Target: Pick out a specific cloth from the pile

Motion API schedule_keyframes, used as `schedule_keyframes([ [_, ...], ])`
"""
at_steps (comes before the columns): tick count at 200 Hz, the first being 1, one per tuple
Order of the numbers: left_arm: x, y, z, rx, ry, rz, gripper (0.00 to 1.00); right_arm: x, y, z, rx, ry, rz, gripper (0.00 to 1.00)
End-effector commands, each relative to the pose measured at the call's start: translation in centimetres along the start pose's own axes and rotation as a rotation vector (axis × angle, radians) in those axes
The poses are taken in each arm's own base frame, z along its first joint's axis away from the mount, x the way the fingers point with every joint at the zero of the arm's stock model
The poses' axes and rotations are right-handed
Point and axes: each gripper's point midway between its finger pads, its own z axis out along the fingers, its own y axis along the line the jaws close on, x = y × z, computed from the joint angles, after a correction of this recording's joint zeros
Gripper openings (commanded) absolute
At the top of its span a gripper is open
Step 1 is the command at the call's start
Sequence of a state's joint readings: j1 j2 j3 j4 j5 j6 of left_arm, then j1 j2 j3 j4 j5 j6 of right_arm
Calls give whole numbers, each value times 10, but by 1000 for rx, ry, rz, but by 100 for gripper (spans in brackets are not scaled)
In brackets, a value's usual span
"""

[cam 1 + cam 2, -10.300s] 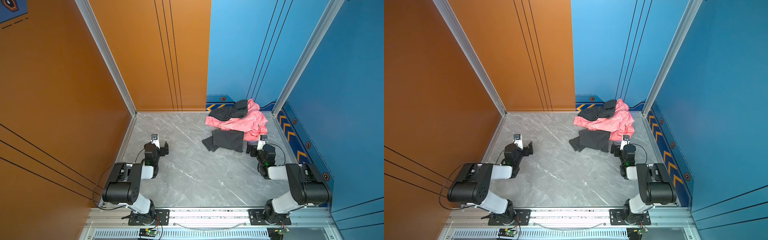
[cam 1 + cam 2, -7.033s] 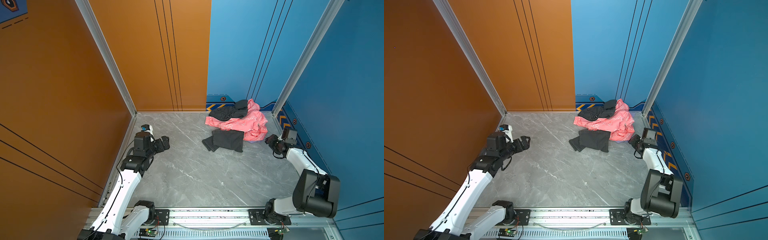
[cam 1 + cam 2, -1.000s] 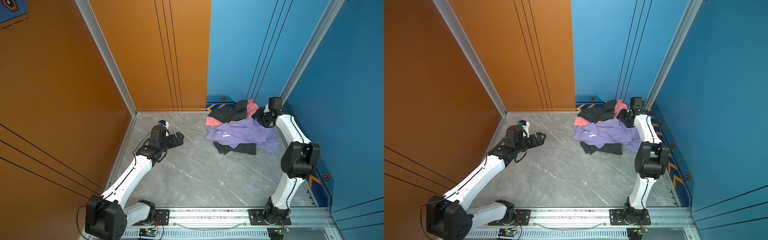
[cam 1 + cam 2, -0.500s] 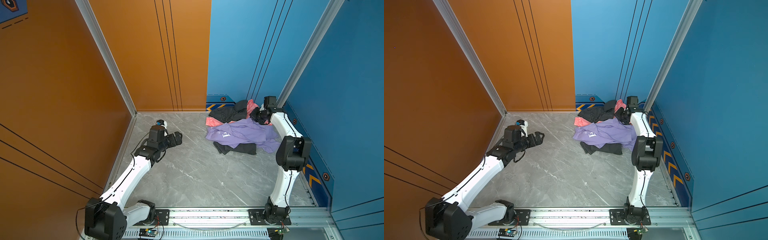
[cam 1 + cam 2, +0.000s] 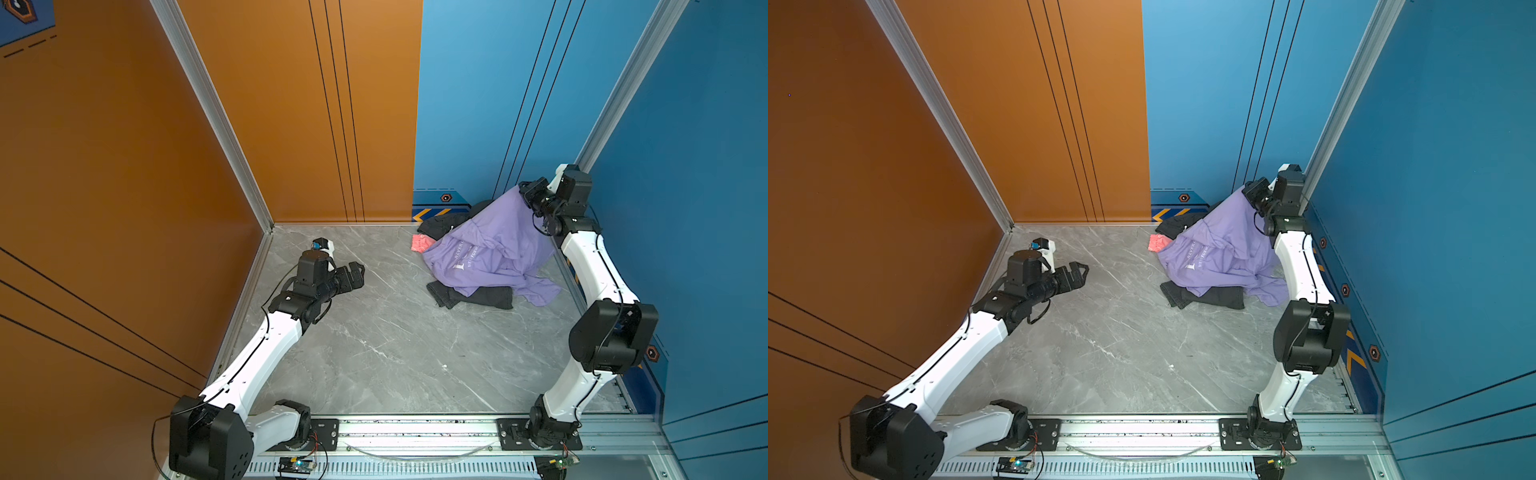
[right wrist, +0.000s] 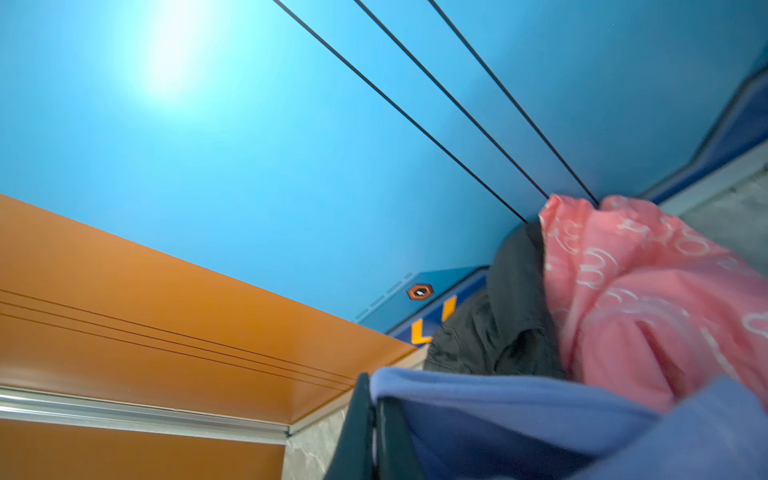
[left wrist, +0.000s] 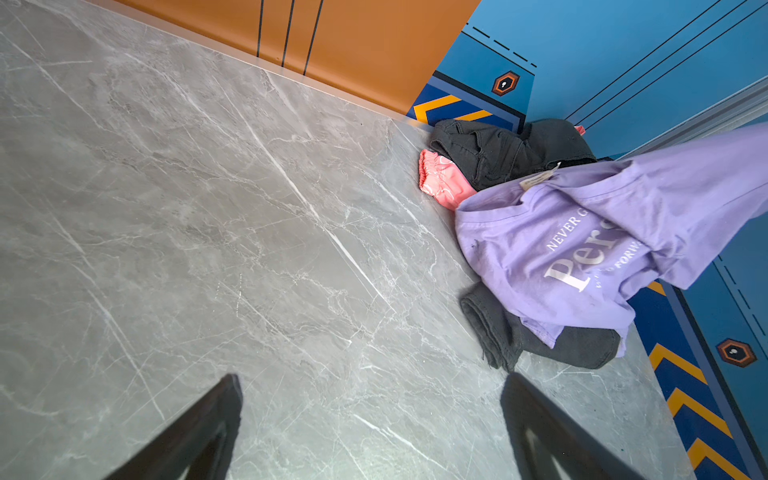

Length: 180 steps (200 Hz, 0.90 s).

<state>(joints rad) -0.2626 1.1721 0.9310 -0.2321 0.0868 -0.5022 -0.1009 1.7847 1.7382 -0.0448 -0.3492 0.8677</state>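
Overhead, grey marbled counter (image 5: 374, 353), orange wall (image 5: 291, 104), blue wall (image 5: 465, 104); lilac soft T-shirt (image 5: 494, 249) slants up from the clothes pile (image 5: 440, 224) into the clamped right end effector (image 5: 523, 194); left end effector (image 5: 358, 275) gapes.

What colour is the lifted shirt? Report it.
Lilac shirt with white lettering; best in the left wrist view.

Grey marbled tabletop (image 5: 374, 340); pile (image 5: 469, 286) in the far right corner; folded dark grey garment (image 5: 486, 296) flat at the front; pink garment (image 5: 419, 243) and black garment (image 5: 442, 224) nearer the back wall; lilac cloth (image 5: 498, 249) trailing its hem onto the slab.
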Motion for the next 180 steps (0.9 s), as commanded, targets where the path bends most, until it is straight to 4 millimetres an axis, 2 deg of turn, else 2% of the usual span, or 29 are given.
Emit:
schedule_keyframes([
  [1,-8,-3,-8,13,-53,28,98,-35,70,-23,-202,-110,-43,0],
  [5,-7,-2,-8,12,-50,29,98,-35,75,-25,-213,-110,-46,0],
  [8,-14,-6,-10,27,-82,31,98,-33,77,-25,-220,-106,-48,0],
  [11,-14,-6,-10,29,-87,32,98,-39,91,-30,-249,-120,-61,0],
  [26,-17,-7,-12,30,-110,33,98,-37,118,-37,-316,-115,-83,0],
  [50,-23,-10,-14,37,-138,38,98,-20,169,-47,-423,-75,-147,0],
  [79,-30,-16,-17,49,-153,43,98,13,236,-61,-537,-13,-281,0],
  [96,-35,-21,-18,62,-161,45,98,32,269,-68,-604,20,-338,0],
  [123,-44,-28,-22,76,-181,45,98,83,308,-76,-715,133,-380,1],
  [135,-48,-31,-24,87,-195,47,98,114,314,-77,-745,209,-407,2],
  [152,-57,-36,-30,101,-232,49,98,162,306,-73,-732,357,-436,1],
  [168,-64,-40,-36,117,-265,51,98,210,281,-68,-696,533,-458,2],
  [180,-68,-45,-40,140,-287,56,98,242,251,-64,-617,647,-489,1],
])
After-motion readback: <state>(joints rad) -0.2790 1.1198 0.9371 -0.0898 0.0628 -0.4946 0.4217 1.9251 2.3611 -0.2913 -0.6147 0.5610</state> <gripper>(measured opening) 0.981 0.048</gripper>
